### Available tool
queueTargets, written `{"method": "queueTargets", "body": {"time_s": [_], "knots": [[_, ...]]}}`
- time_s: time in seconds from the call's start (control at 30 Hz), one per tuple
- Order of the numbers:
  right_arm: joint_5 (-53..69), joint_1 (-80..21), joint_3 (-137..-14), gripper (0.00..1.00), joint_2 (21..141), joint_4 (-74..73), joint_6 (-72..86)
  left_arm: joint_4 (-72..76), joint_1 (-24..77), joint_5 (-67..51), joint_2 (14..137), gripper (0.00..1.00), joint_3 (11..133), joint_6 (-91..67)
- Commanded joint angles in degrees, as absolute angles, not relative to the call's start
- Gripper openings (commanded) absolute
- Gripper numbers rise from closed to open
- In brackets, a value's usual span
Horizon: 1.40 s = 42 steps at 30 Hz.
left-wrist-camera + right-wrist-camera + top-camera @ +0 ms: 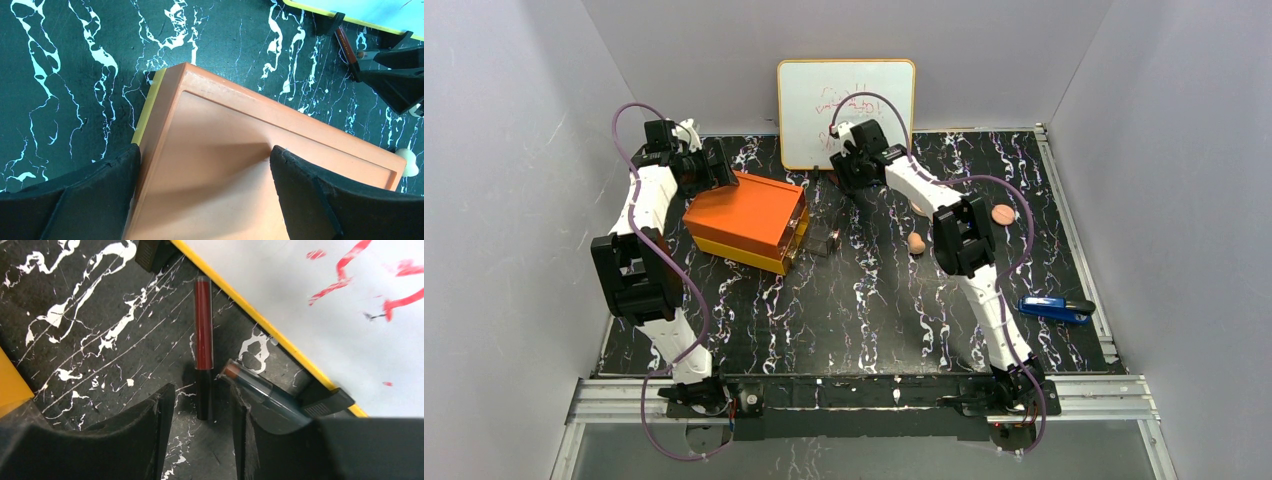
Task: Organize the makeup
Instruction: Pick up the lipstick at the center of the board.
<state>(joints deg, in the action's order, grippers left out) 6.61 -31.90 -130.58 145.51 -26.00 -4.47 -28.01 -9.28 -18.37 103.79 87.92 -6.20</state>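
My right gripper (202, 412) (849, 168) is open, low over the table at the foot of the whiteboard. A thin red stick with a black cap (203, 340) lies there, its cap end between my fingers, untouched. A second dark stick with a brown tip (252, 385) lies beside it, against my right finger (245, 430). Both sticks also show in the left wrist view (345, 47). The tan egg-shaped sponge (916, 243) and the flat peach disc (1003, 214) lie right of centre. My left gripper (205, 167) (709, 165) is open and empty over the orange box's top. The black compact is out of view.
The big orange box (744, 215) (220, 165) stands at the back left, with a clear drawer (824, 235) pulled out on its right side. The whiteboard (846, 110) (325, 300) stands at the back on black feet. A blue stapler-like object (1056, 309) lies near the right edge.
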Motion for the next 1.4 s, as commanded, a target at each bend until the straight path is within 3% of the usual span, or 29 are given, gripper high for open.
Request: {"method": "queueTargets", "body": {"time_s": [0.0,0.23,0.33,0.4,0.5,0.7,1.0,1.23,1.37], "knots": [[8.0,-32.0,-128.0,0.51,140.9,-23.6,-4.0,-33.8,-7.8,-17.1,107.1,0.96,84.9,-4.5],[8.3,-32.4,-121.2,0.46,139.7,-21.2,-3.9,-33.6,-7.8,-16.6,106.6,0.96,84.1,-4.3],[7.5,-32.8,-119.7,0.38,139.6,-20.8,-4.5,-33.5,-7.8,-16.5,106.4,0.96,83.9,-4.2],[6.8,-33.2,-118.9,0.28,139.7,-20.9,-5.0,-33.5,-7.8,-16.3,106.2,0.96,83.7,-4.1],[5.5,-33.9,-117.4,0.01,139.2,-21.3,-6.0,-33.4,-7.8,-16.2,106.1,0.96,83.7,-4.1],[3.1,-34.4,-111.1,0.01,133.1,-23.1,-7.9,-33.4,-7.8,-16.1,105.9,0.96,83.6,-4.0],[-4.5,-34.5,-100.4,0.01,113.7,-29.6,-7.8,-32.7,-7.8,-17.5,105.9,0.96,83.0,-4.6],[-10.2,-36.9,-104.8,0.01,106.7,-38.8,-10.9,-32.1,-7.8,-18.1,105.4,0.96,82.3,-4.7],[-6.8,-40.3,-111.1,0.01,106.4,-46.0,-11.6,-32.0,-7.8,-18.4,105.2,0.96,82.3,-4.6]]}}
